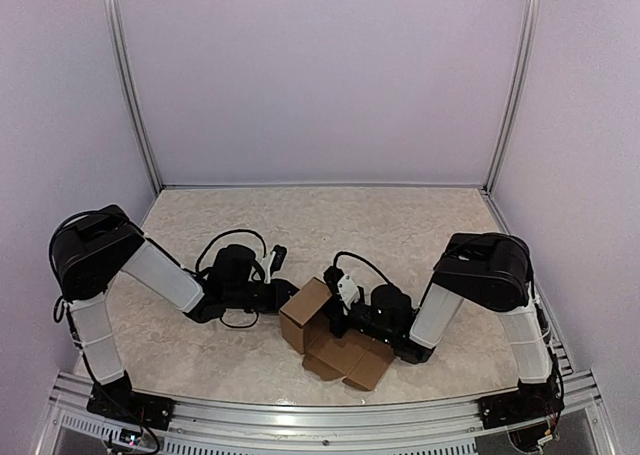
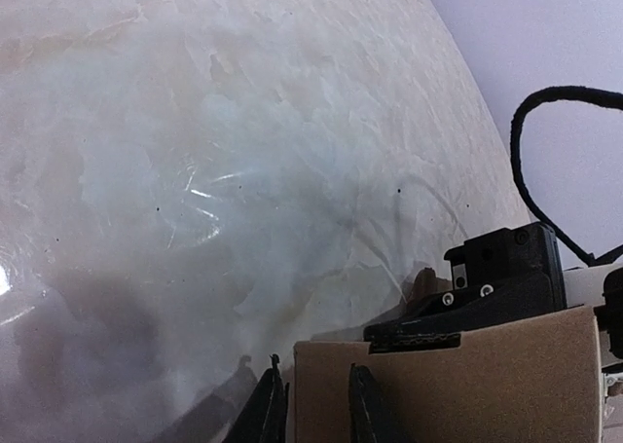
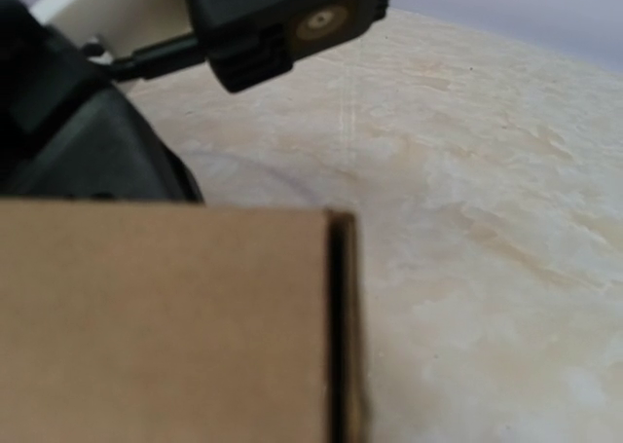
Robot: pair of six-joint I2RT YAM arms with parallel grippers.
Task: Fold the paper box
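Mid-fold: box (image 1: pixel 338 343) at lower centre of the top view, one wall raised, the other flaps flat. Left gripper (image 2: pixel 311 399) narrow, astride that wall's edge, grip unclear. Right gripper (image 1: pixel 340 313) closed beside the wall. Next, probably: steady the wall and lift a flat flap.

The paper box (image 1: pixel 305 315) lies on the table (image 1: pixel 400 225) near its 6 o'clock edge, with the raised part at 10 o'clock from the flat flaps. The left gripper (image 1: pixel 283 295) touches the raised part at 9 o'clock, the right gripper (image 1: pixel 336 317) at 3 o'clock.
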